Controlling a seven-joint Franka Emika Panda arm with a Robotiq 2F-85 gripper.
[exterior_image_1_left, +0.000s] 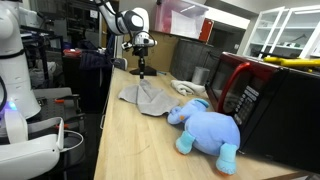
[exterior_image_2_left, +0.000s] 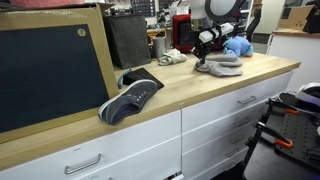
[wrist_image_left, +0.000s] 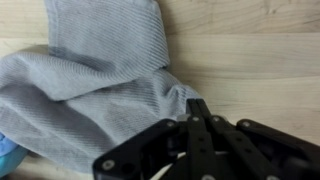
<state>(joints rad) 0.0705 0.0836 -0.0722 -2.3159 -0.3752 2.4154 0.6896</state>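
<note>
Here, the gripper (wrist_image_left: 197, 105) stands straight down over a gray knit cloth (wrist_image_left: 100, 90) that lies crumpled on a wooden counter (exterior_image_1_left: 130, 140). Its black fingers (wrist_image_left: 205, 128) are pressed together with no gap between them, and their tips meet right at the cloth's edge, touching the fabric. Whether a fold is caught between them cannot be told from the wrist view.

In that view the cloth's bulk spreads to the left of the fingertips, while a ribbed flap runs up to the top edge. The cloth's narrow corner points toward the fingers. A sliver of blue shows at the lower left corner.

In an exterior view the gripper (exterior_image_1_left: 140, 75) comes down on the far end of the cloth (exterior_image_1_left: 148, 97). The cloth's long axis runs along the counter, from the gripper toward a blue plush elephant (exterior_image_1_left: 205, 128) lying near its other end. A red and black microwave (exterior_image_1_left: 250, 95) stands just behind the plush.

In an exterior view from the drawer side, the gripper (exterior_image_2_left: 204, 65) meets the near-side end of the cloth (exterior_image_2_left: 222, 66), which lies crumpled on the counter (exterior_image_2_left: 200, 95). The plush (exterior_image_2_left: 238, 46) lies just beyond it. A dark sneaker (exterior_image_2_left: 130, 98) sits well apart, near a box with a dark front panel.
</note>
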